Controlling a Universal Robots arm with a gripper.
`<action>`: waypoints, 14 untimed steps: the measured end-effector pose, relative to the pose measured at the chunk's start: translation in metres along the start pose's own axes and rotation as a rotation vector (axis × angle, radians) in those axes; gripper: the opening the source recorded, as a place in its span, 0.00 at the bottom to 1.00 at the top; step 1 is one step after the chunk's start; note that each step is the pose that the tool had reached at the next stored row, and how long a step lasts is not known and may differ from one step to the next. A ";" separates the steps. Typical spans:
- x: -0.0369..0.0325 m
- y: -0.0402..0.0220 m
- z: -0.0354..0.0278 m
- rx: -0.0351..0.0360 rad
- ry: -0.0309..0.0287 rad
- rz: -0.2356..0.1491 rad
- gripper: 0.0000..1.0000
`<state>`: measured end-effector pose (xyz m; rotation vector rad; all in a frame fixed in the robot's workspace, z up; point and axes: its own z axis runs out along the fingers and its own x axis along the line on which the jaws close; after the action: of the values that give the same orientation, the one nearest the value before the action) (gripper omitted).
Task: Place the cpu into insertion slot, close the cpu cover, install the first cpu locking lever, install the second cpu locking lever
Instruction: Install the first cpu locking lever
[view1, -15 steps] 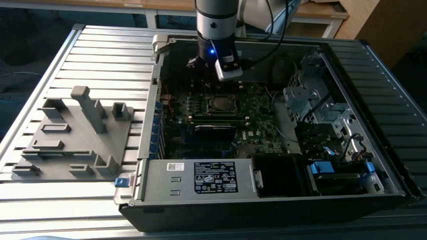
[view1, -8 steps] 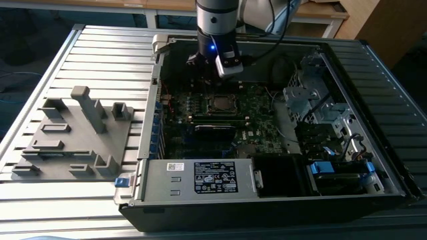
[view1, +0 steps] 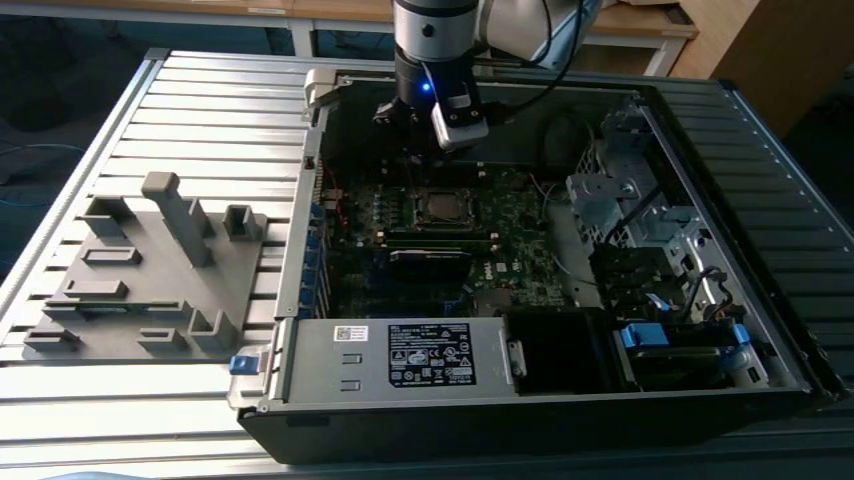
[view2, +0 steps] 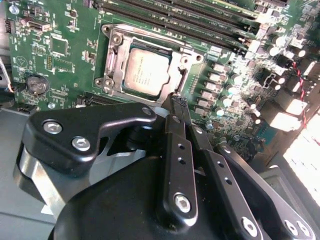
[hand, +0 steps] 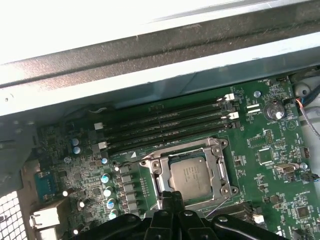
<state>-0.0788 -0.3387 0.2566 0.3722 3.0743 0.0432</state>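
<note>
Exterior view: your gripper hangs above the cpu.
Second wrist view: the cpu sits in the slot, with the cover flat around it. The fingers are pinched together, gripping nothing visible, tips at the slot's edge.
First wrist view: the cpu lies just beyond the tips.

The small square cpu has a dull silver-grey metal top, pretty matt. The thin silvery metal cover frame around it is shinier bare metal. The green motherboard looks lacquered and a bit glossy. The black claw is smooth and matt with bright screw heads. The ribbed grey tabletop looks like satin metal.
</note>
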 end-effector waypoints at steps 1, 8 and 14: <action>0.0000 0.0000 0.0000 -0.0001 0.0000 0.000 0.11; 0.0000 0.0000 -0.0002 0.0002 0.0001 0.000 0.11; 0.0079 -0.0020 -0.0006 0.0003 0.0001 0.000 0.11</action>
<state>-0.0869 -0.3387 0.2568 0.3721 3.0744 0.0428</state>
